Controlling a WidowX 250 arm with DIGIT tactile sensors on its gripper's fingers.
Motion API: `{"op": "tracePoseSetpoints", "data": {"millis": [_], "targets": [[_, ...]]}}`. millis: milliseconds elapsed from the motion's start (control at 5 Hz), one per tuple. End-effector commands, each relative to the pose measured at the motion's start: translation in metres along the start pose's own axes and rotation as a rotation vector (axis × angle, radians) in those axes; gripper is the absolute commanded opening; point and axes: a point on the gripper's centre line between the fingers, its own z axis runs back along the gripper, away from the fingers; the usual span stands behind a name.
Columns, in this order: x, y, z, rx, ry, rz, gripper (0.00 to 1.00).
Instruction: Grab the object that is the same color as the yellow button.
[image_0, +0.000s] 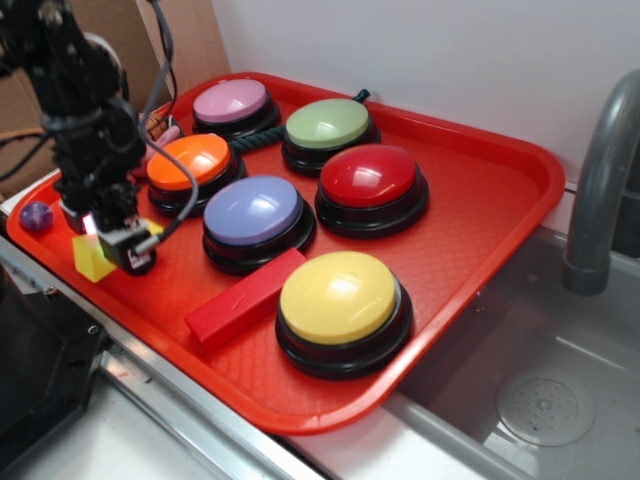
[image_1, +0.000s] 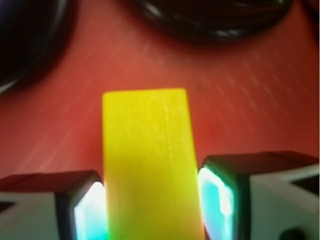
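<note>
Block: the yellow block (image_0: 93, 257) sits at the tray's (image_0: 480, 200) near-left edge, left of the red bar (image_0: 243, 300).
Tool: the tool (image_0: 122, 243) is down at the block; in the wrist view its pads (image_1: 90, 210) sit against both sides of the block (image_1: 150, 165), closed on it.
Yellow button: yellow button (image_0: 343, 300) at the tray's front, well apart from the block; colours match.
Done: right object picked out and pinched.
Left: lifting it; the blurred wrist view leaves it unclear whether the block is off the tray.
</note>
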Motion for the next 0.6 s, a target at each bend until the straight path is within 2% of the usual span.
{"op": "tracePoseSetpoints", "data": {"millis": [0, 200, 400], "targets": [[0.038, -0.044, 0.095, -0.030, -0.079, -0.042, 0.00], [0.043, -0.073, 0.133, -0.022, -0.174, -0.082, 0.00], [0.042, -0.080, 0.139, 0.001, -0.174, -0.069, 0.00]]}}
